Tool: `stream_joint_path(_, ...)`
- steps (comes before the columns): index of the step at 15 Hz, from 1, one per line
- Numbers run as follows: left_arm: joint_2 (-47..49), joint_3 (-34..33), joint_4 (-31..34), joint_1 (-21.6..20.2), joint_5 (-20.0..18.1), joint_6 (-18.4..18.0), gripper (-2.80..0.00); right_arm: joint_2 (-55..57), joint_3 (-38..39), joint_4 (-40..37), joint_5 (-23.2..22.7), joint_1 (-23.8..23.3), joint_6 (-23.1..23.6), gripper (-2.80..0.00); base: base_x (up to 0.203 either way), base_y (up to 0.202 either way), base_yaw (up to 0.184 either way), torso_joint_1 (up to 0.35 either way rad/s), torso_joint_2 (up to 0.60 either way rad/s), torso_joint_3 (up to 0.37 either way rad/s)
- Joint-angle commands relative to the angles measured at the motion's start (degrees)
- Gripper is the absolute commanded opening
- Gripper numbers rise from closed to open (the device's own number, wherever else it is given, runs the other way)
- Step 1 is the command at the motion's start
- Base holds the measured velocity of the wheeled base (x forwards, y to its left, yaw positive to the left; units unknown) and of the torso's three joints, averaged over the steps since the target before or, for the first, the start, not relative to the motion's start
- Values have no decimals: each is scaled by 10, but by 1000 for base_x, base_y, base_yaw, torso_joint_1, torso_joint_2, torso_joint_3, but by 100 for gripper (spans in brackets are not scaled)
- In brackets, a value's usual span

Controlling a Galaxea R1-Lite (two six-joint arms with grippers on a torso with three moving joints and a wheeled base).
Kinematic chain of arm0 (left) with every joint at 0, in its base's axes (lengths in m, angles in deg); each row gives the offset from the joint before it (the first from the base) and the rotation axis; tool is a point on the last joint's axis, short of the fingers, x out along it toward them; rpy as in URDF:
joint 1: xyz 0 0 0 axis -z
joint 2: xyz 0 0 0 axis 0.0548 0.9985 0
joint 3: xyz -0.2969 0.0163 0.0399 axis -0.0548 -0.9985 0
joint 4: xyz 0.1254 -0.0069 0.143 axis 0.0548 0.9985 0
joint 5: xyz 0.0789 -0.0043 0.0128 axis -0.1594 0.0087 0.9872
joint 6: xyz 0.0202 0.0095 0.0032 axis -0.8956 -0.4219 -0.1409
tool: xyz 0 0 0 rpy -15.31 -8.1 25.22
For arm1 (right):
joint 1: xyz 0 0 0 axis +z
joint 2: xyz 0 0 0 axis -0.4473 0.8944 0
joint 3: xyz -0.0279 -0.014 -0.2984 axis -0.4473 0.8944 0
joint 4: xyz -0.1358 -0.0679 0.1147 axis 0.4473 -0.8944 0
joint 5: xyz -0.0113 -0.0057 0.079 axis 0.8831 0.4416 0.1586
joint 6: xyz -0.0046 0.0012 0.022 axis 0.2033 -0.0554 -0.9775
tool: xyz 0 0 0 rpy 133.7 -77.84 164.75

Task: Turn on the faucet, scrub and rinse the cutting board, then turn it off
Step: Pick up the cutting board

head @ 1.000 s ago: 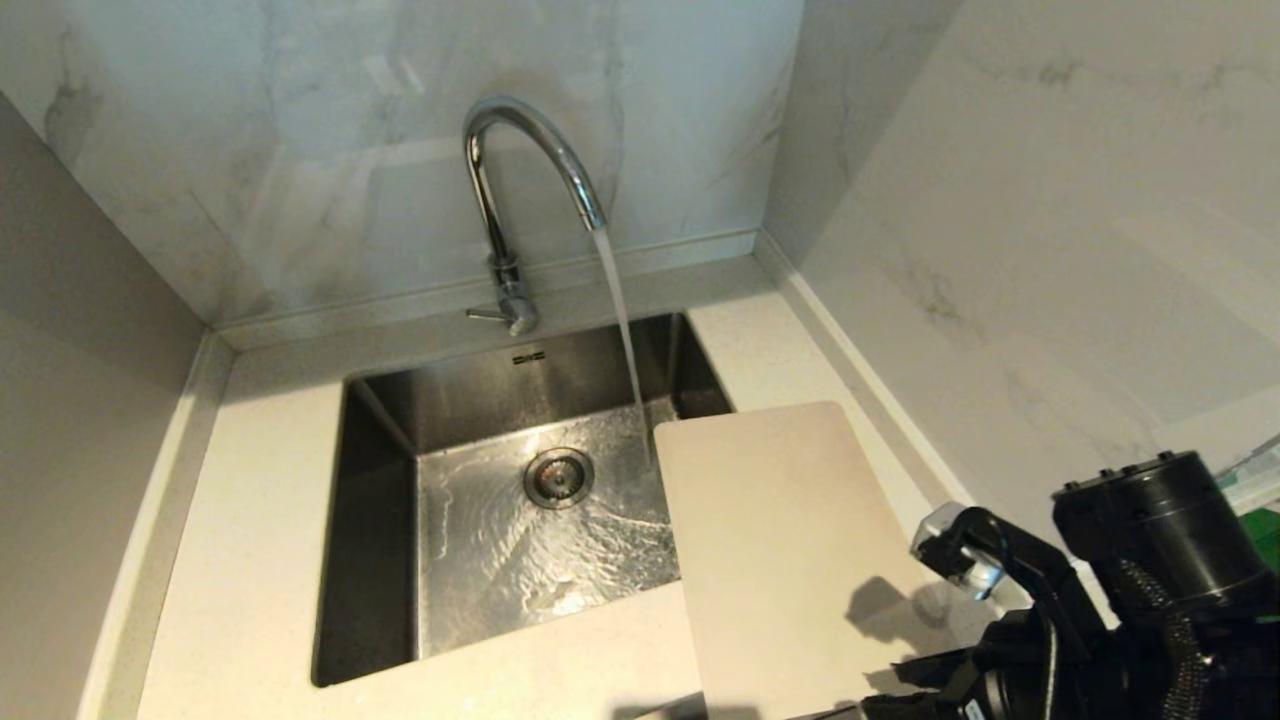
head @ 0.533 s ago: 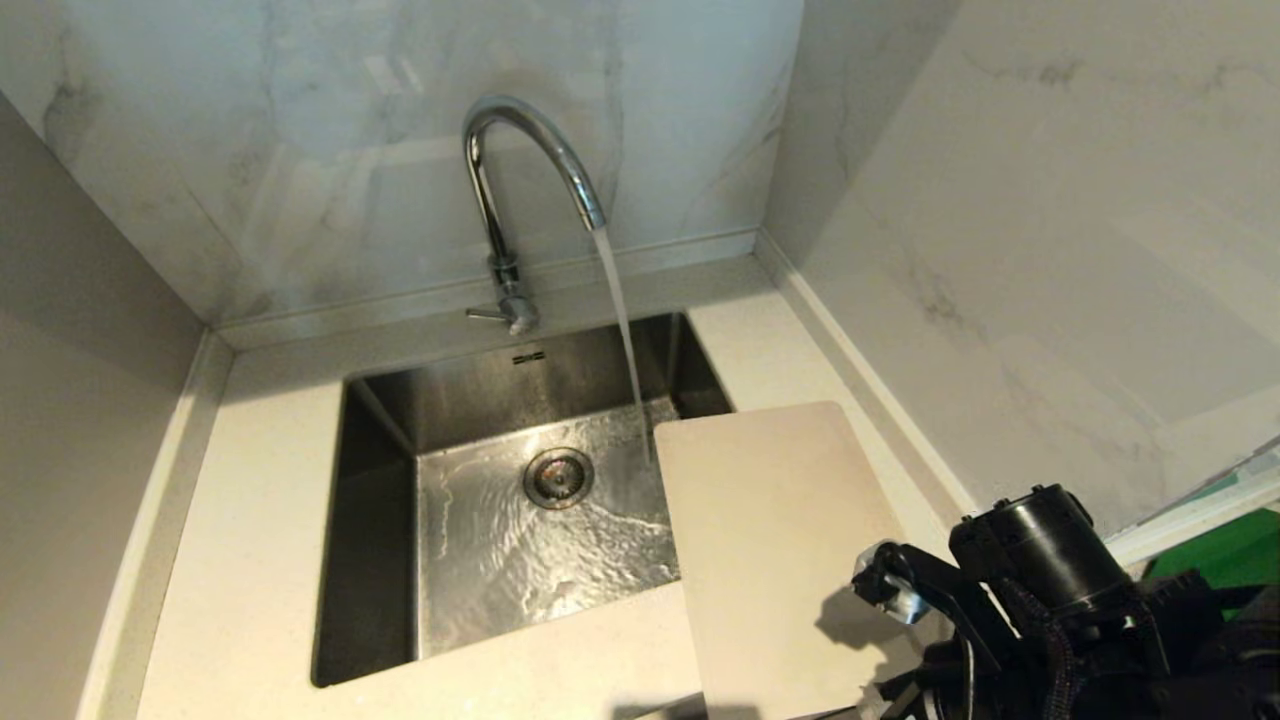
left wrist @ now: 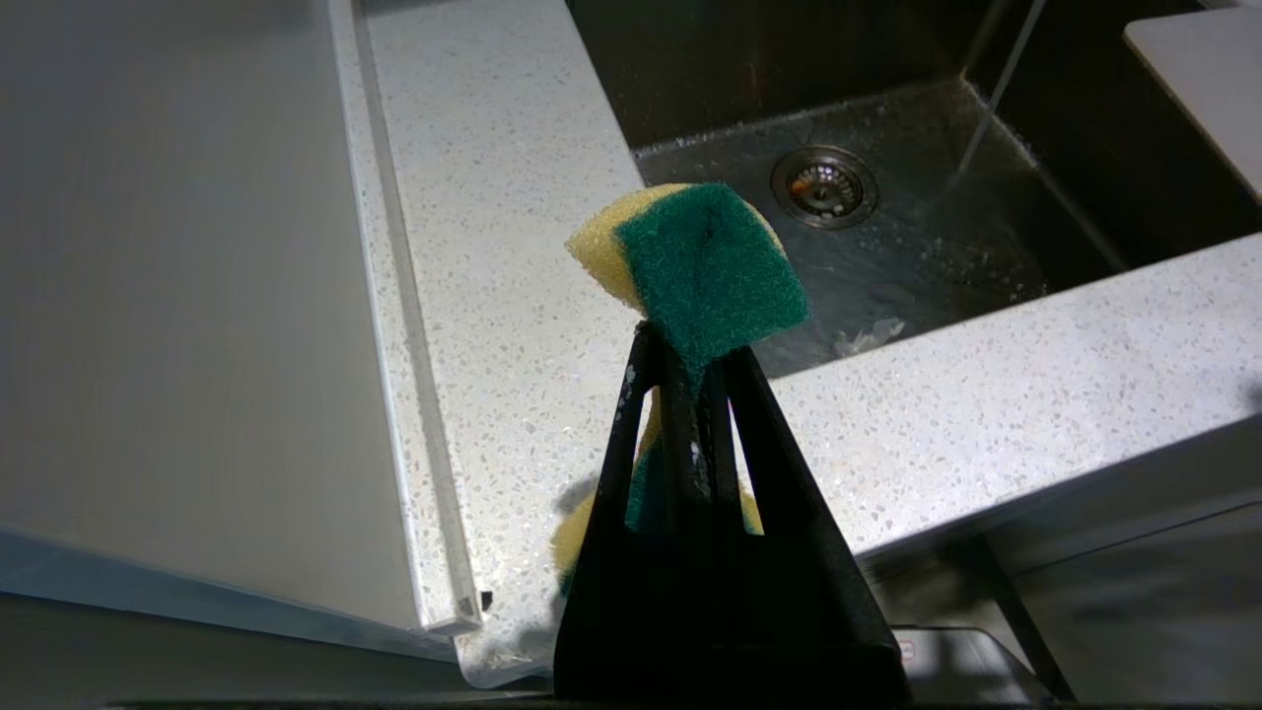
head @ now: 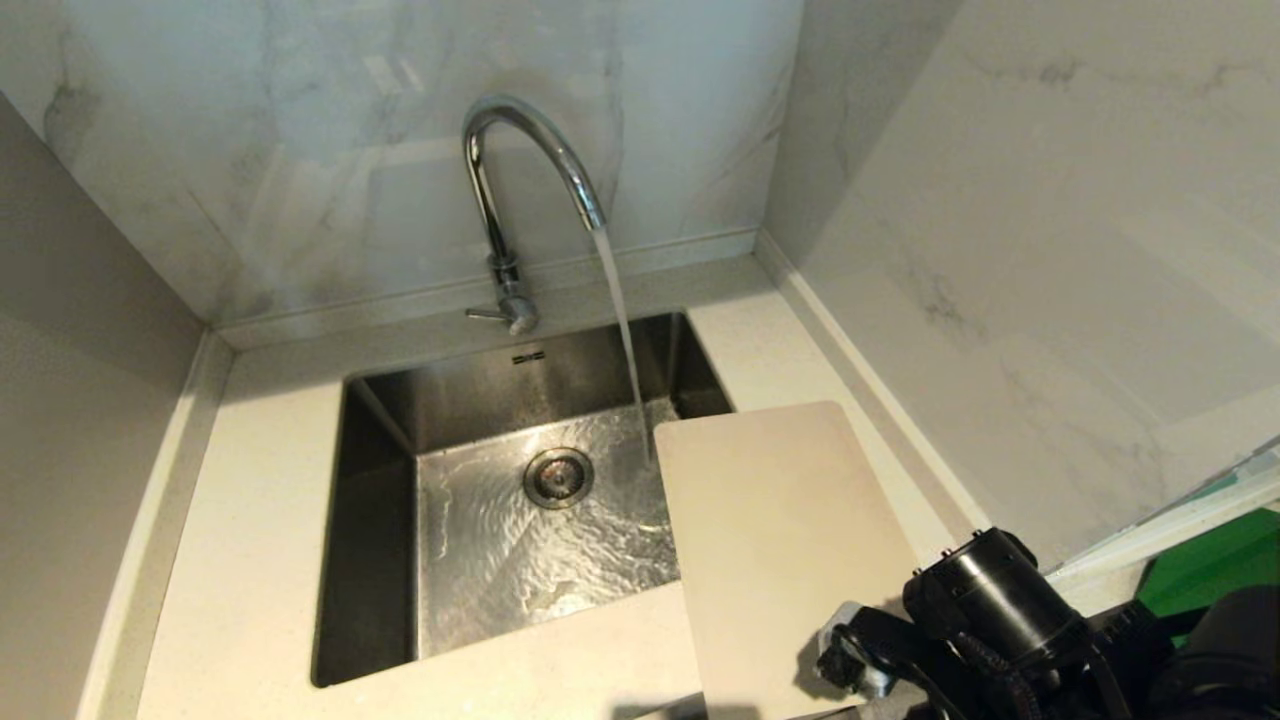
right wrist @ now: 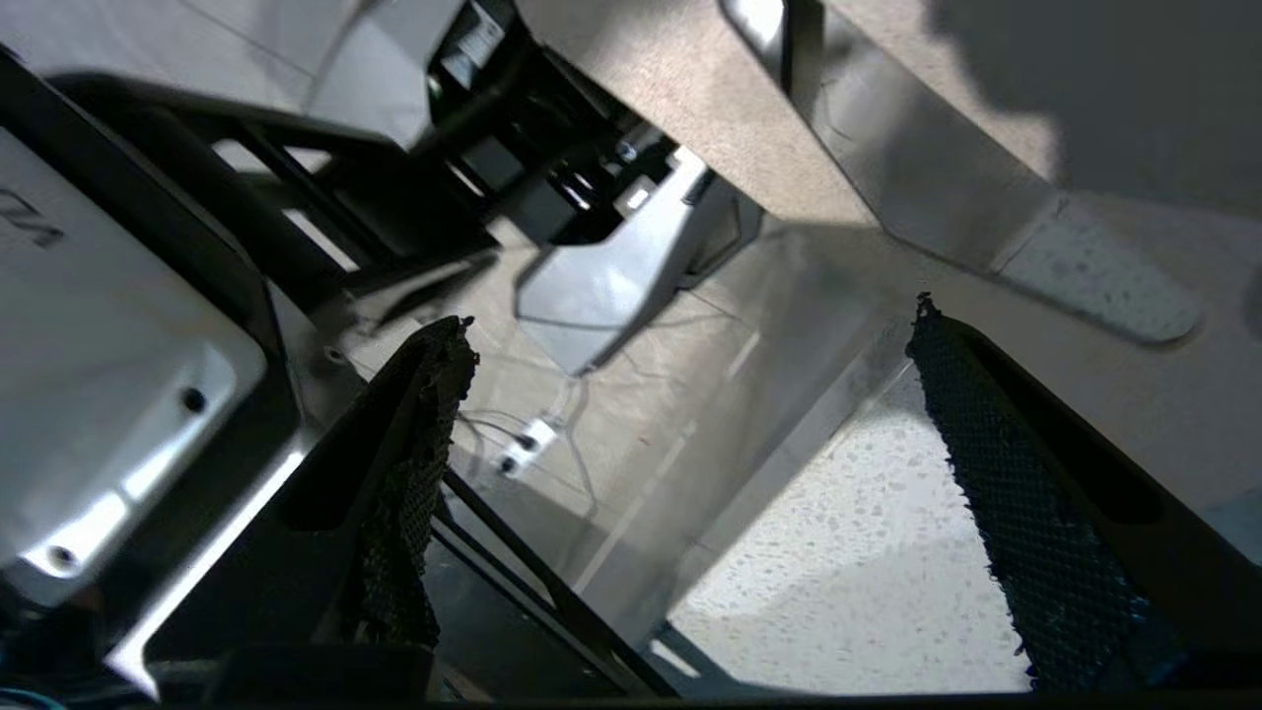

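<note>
The chrome faucet (head: 520, 160) runs a stream of water into the steel sink (head: 380, 440). On the counter right of the sink lies the cream cutting board (head: 790, 550), its left edge overhanging the basin; its corner (left wrist: 1203, 89) also shows in the left wrist view. My right arm (head: 990, 610) hangs over the board's near right corner. My right gripper (right wrist: 687, 314) is open with nothing between its fingers, above the speckled counter's front edge. My left gripper (left wrist: 690, 340) is shut on a yellow and green sponge (left wrist: 705, 261), in front of the counter left of the sink.
Marble walls close in the counter at the back and right, and a panel stands on the left. A bright green board (head: 1210, 570) shows at the lower right behind my right arm. The drain (head: 558, 477) sits mid-basin under rippling water.
My right arm has sunk and moved left toward the near end of the cutting board. The faucet keeps running and the board has not moved.
</note>
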Motion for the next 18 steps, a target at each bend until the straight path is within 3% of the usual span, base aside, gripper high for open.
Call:
stream_joint_path(1,1,0,0,0,0,0,-280,-5,3,0,45,35,23,0,0,0,0,0,0,0)
stream_joint_path(4,1,0,0,0,0,0,-280,-8,15,0,73,86,59,0,0,0,0,0,0,0)
stream_joint_path(9,0,0,0,0,0,0,-280,-2,18,-3,104,130,157,0,0,0,0,0,0,0)
stream_joint_path(11,1,0,0,0,0,0,-280,8,30,-11,109,154,163,0,0,0,0,0,0,0)
stream_joint_path(13,1,0,0,0,0,0,-280,31,65,4,156,184,169,0,0,0,0,0,0,0)
stream_joint_path(18,0,0,0,0,0,0,-280,87,129,129,186,202,168,0,0,0,0,0,0,0)
